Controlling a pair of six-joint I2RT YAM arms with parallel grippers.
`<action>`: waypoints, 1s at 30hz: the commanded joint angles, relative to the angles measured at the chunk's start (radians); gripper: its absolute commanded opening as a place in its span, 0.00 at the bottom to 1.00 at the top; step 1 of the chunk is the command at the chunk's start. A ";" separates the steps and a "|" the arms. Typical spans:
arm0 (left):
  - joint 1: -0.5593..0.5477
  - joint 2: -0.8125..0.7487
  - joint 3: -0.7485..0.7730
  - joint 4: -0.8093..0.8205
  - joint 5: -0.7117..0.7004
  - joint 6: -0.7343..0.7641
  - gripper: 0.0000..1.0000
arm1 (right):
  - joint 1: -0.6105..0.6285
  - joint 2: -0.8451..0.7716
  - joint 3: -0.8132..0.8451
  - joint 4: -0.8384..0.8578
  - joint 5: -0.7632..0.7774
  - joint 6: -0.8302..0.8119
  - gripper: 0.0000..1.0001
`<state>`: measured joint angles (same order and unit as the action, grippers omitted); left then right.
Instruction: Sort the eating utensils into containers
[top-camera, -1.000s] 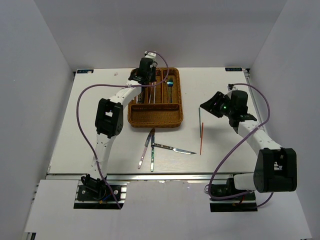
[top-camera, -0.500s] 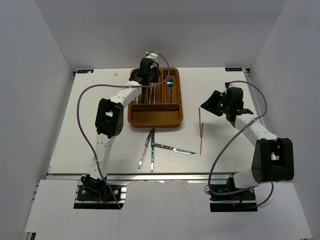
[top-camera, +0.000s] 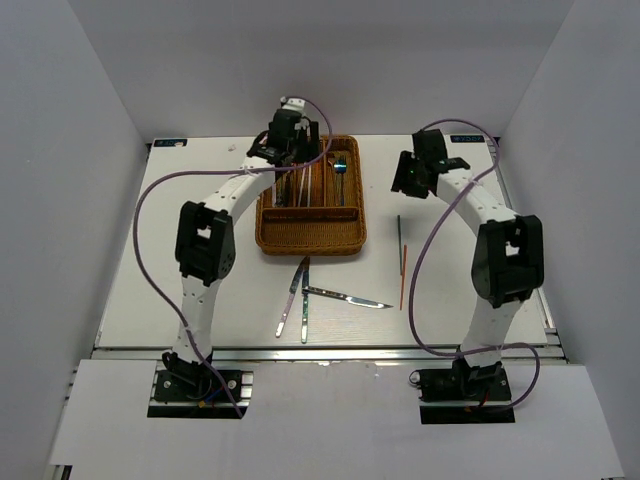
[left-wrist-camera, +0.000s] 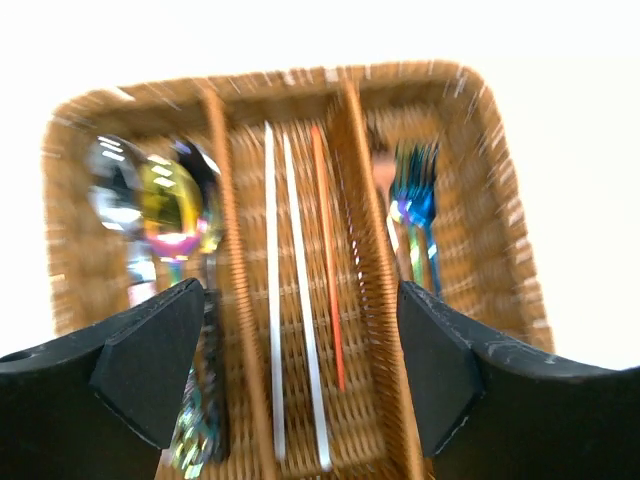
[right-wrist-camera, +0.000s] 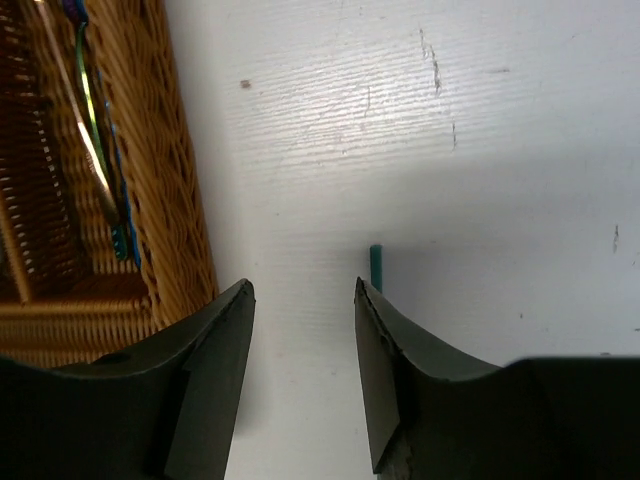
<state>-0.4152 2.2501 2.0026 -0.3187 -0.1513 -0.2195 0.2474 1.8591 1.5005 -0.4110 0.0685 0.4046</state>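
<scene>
From above, the wicker tray (top-camera: 311, 236) stands at the far middle of the white desk (top-camera: 200, 250). Three knives (top-camera: 345, 297) lie on the desk just in front of the tray, two of them close together and the third crossing toward the right. To the right of them lie a green chopstick (top-camera: 400, 230) and a red chopstick (top-camera: 403, 278), almost end to end. The left arm stretches far forward, and the left pincer (top-camera: 290, 150) hangs over the far end of the tray. The right arm bends in an arch, and the right pincer (top-camera: 408, 178) is over bare desk, between the tray and the right edge. A purple cable (top-camera: 150, 200) loops along each arm.

In the left wrist view, the left pincer (left-wrist-camera: 295, 370) has its jaws wide apart above the middle slot. In that slot lie two white chopsticks (left-wrist-camera: 275, 300) and an orange-red chopstick (left-wrist-camera: 328, 280). Shiny spoons (left-wrist-camera: 170, 210) lie in the left slot and blue forks (left-wrist-camera: 415, 200) in the right one.

In the right wrist view, the right pincer (right-wrist-camera: 300, 370) has its jaws apart over the desk. The tray wall is on the left, and the tip of the green chopstick shows just beside the right finger (right-wrist-camera: 385, 370).
</scene>
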 joint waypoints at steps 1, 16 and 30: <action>0.001 -0.193 0.041 -0.071 -0.108 -0.086 0.88 | 0.026 0.084 0.145 -0.205 0.122 -0.044 0.50; 0.001 -0.565 -0.396 0.016 -0.197 -0.288 0.98 | 0.176 -0.061 0.054 -0.174 0.241 -0.026 0.89; 0.010 -0.955 -0.846 -0.117 -0.557 -0.250 0.98 | 0.208 -0.426 -0.261 0.093 0.120 -0.090 0.89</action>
<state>-0.4103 1.3499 1.1767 -0.4011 -0.6231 -0.4789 0.4568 1.4387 1.2549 -0.4004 0.2306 0.3515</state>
